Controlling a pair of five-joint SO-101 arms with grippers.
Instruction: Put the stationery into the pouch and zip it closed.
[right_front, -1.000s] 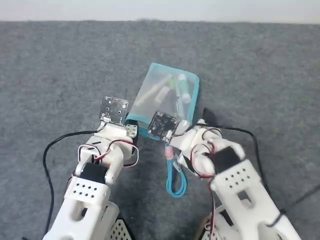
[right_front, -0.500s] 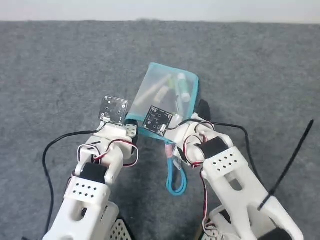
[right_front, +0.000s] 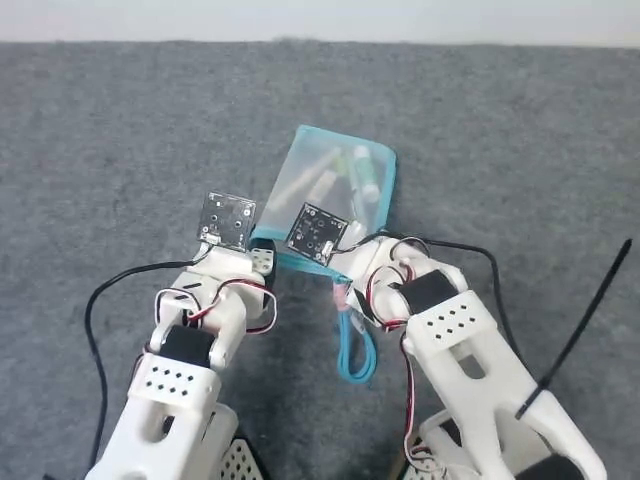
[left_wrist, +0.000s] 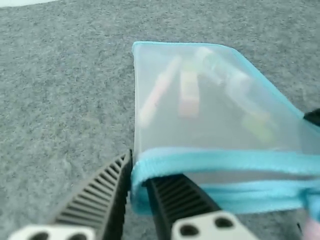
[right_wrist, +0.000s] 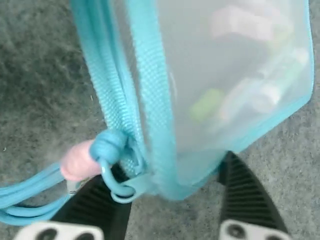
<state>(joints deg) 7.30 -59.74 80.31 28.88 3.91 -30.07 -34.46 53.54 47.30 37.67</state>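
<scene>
The left jaws pinch one corner of the pouch (left_wrist: 210, 115), lying on the surface (right_front: 120, 130) just ahead. The right jaws gape wide around its other corner, beside the zipper pull (right_wrist: 125, 185).

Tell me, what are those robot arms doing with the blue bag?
Two robot arms are working on a see-through blue pouch on the grey table. The stationery is already inside. The left gripper pinches one corner of the zipper edge, and the right gripper sits open around the other end, by the zipper pull. Whether the zip is fully shut, I cannot tell.
</scene>
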